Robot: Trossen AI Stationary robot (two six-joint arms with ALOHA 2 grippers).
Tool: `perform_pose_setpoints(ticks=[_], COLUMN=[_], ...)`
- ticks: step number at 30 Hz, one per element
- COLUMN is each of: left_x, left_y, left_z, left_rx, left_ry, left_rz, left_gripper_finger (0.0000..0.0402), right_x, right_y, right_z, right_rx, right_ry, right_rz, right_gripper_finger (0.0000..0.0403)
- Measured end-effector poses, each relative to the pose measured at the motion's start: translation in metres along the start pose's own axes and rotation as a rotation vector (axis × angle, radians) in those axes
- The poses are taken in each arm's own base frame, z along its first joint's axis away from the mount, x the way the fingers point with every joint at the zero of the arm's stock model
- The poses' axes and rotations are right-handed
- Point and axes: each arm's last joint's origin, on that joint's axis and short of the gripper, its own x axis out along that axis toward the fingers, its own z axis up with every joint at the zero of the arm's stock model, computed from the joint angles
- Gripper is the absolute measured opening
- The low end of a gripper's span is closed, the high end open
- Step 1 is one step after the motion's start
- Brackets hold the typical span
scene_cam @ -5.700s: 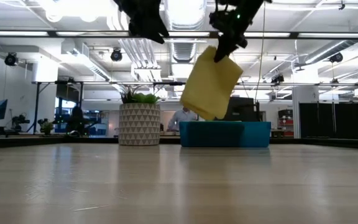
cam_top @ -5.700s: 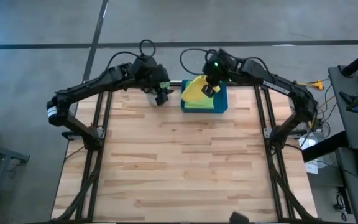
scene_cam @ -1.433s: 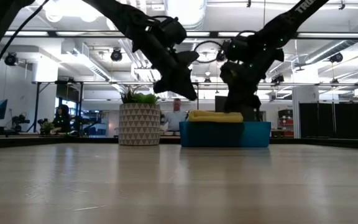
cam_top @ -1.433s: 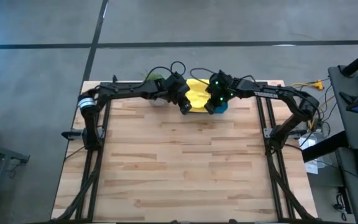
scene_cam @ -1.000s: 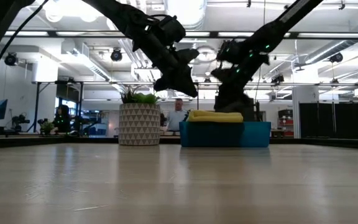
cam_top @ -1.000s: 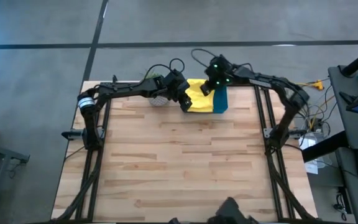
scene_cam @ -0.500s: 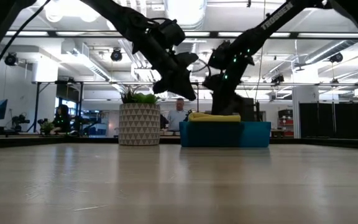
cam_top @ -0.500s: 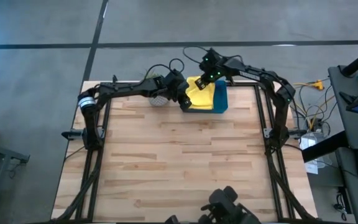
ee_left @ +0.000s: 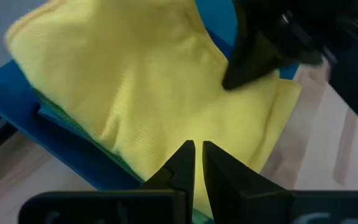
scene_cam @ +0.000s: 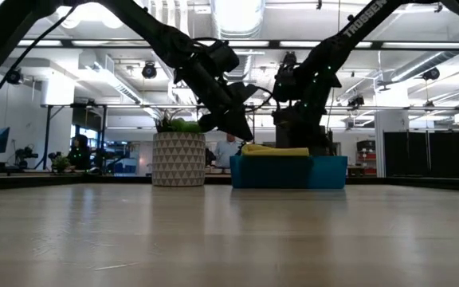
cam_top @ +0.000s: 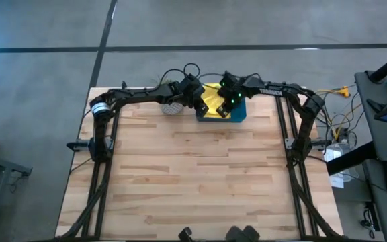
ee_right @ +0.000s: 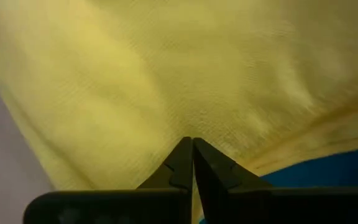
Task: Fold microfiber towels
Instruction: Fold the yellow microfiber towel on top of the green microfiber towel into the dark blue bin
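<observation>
Yellow microfiber towel (cam_top: 215,99) lies on top in the teal-blue tray (cam_top: 239,111) at the far edge of the worktop (cam_top: 193,175), and I can see a sliver of a green towel (ee_left: 73,121) under it in the left wrist view. My left end effector (ee_left: 196,155) hovers just over the yellow towel near its edge, fingers nearly together with only a thin gap, gripping nothing. My right end effector (ee_right: 191,152) has its fingers pressed fully together, tips down against the yellow cloth; I can't tell whether any fabric is pinched between them. From the low view the towel sits as a flat layer just above the tray rim. A planter (scene_cam: 178,158) stands beside the tray.
</observation>
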Motion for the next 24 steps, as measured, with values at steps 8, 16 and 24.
perform_pose_setpoints(ticks=[8,16,24], left_x=[-0.001,0.002,0.023], left_y=[0.000,0.000,-0.002], left_z=[0.003,0.002,-0.009], left_rx=[-0.012,-0.013,-0.005], left_ry=[0.000,-0.017,0.034], left_rz=[-0.004,-0.008,-0.058], left_gripper_finger=[0.0017,0.0017,0.0017], right_x=[0.001,-0.012,-0.019], right_y=[0.014,0.015,0.004], right_z=[-0.013,-0.005,0.016], right_rx=[-0.007,-0.017,0.010], right_ry=[-0.016,-0.139,-0.351], right_rz=[0.008,-0.030,-0.015], right_gripper_finger=[0.0009,0.0009,0.0009])
